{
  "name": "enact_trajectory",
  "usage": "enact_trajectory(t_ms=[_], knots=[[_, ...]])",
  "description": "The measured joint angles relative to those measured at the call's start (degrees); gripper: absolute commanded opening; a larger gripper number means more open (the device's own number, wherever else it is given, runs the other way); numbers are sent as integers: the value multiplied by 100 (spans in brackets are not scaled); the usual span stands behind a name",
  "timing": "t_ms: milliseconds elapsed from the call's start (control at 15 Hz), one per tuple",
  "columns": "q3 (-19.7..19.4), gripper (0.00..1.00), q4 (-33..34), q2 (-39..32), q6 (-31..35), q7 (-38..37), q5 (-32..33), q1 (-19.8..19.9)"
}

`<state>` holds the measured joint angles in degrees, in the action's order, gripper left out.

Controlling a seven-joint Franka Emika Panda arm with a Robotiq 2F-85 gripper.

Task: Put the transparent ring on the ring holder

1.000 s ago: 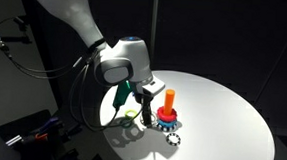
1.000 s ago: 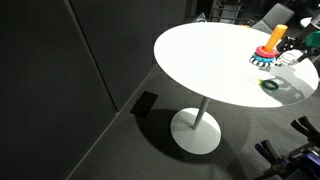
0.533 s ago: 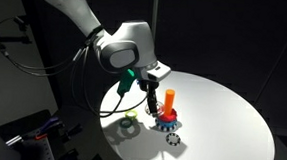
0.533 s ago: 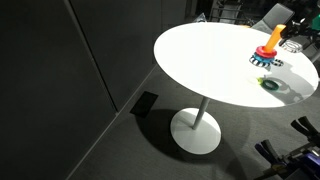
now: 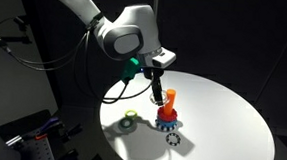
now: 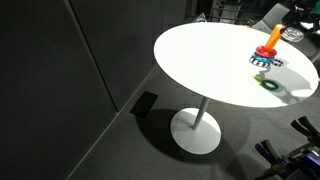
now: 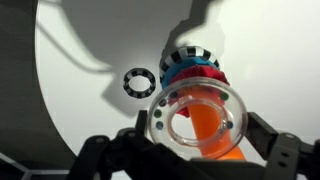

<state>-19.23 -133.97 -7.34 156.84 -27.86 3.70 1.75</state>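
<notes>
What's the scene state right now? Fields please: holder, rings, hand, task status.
holder: upright on table
clear ring: held in hand, not on the peg; wrist view shows the orange peg through its hole
hand: shut on clear ring, close by the peg top
green ring: flat on table, apart from holder
black ring: flat on table, near holder base
task: not done

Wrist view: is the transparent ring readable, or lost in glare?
Wrist view: transparent ring reads clearly against the orange ring holder, slightly soft; white table blown out, dark shadow across the top. Both exterior views: ring visible in the gripper near the peg top.
</notes>
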Motion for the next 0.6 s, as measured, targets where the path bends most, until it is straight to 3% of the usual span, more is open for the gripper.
enact_trajectory(t_ms=[600], knots=[[154, 70, 416, 32, -269, -198, 0, 179]])
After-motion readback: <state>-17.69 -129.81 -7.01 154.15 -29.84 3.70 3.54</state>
